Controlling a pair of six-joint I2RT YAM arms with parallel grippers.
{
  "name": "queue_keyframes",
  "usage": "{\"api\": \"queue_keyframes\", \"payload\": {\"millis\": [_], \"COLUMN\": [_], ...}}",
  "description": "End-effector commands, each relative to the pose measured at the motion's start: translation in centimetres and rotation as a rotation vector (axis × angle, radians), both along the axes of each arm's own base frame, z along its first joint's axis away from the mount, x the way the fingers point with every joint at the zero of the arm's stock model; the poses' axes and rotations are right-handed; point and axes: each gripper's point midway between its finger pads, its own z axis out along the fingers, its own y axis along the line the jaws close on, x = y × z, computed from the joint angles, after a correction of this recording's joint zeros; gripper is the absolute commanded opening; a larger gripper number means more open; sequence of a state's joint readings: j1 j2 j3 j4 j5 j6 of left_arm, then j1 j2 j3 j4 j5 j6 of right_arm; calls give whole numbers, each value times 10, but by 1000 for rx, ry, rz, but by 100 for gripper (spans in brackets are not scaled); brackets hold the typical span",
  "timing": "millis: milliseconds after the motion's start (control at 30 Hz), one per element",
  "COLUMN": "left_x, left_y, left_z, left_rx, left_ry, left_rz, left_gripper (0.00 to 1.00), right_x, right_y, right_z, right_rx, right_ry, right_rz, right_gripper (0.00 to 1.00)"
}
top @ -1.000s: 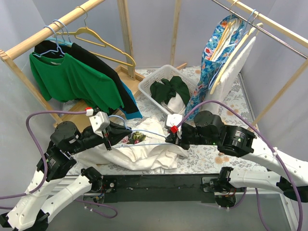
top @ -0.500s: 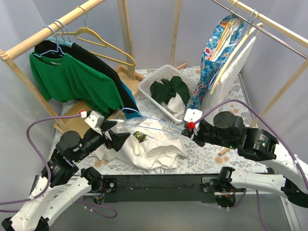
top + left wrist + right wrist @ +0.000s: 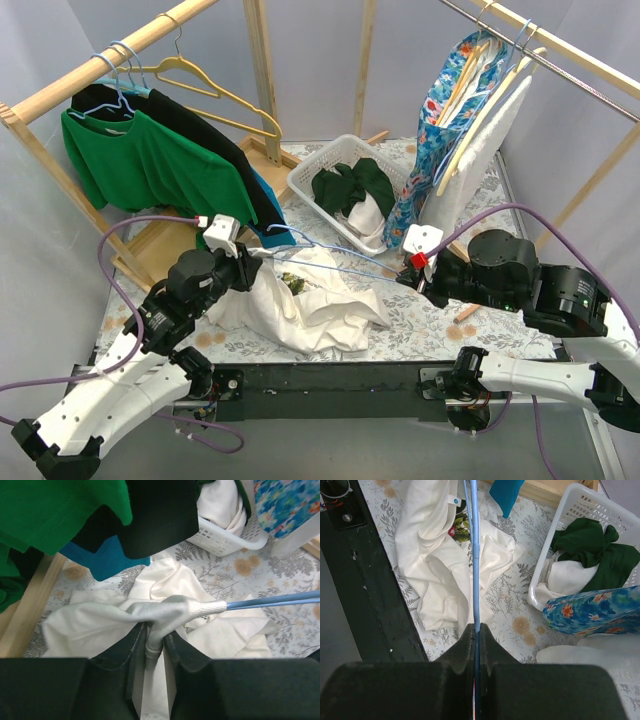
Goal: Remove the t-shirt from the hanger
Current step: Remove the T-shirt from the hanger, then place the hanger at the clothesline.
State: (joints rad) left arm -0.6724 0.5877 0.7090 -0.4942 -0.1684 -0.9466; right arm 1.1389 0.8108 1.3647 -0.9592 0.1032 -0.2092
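A cream-white t-shirt (image 3: 300, 305) lies bunched on the floral table, its collar pulled up. A thin blue hanger (image 3: 330, 258) runs level between the two grippers. My left gripper (image 3: 252, 268) is shut on the t-shirt's collar (image 3: 165, 611), stretched over one end of the hanger (image 3: 280, 600). My right gripper (image 3: 412, 272) is shut on the other end of the hanger (image 3: 474, 570), to the right of the t-shirt (image 3: 440, 555).
A white basket (image 3: 310, 185) of green and white clothes stands behind. Green, black and teal garments (image 3: 150, 160) hang on a wooden rack at the left. A floral garment (image 3: 450, 110) hangs on the right rail. A black bar (image 3: 330, 380) lines the near edge.
Both grippers have moved apart and away from the near edge. The hanger is drawn to the right. The left gripper has lowered the collar back and left.
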Motion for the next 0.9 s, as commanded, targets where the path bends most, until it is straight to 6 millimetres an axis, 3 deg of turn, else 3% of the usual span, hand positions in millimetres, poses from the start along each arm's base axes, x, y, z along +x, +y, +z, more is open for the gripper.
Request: {"api": "queue_keyframes", "payload": {"millis": [0,200,400,667,867], "left_x": [7,11,22,18,13], "left_y": [5,21,56,45,44], "left_z": [3,7,7,1,0], "left_rx": [-2,10,57,40,32], "left_ry": [-17,-22,-2,23,27], "left_rz": [48,141,367,308,287], "left_gripper": [12,4,1,0,0], "right_x": [4,6,4,22,57], "right_y": [-7,-17,-24,-35,-55], "right_z": [31,22,17,37,49], "right_rx": [108,82,83,136,135], "right_ry": [-41,-27,-13,-71,-186], "right_rz": [-49,-96,-114,-233,-459], "right_gripper": [1,1,1,1,1]}}
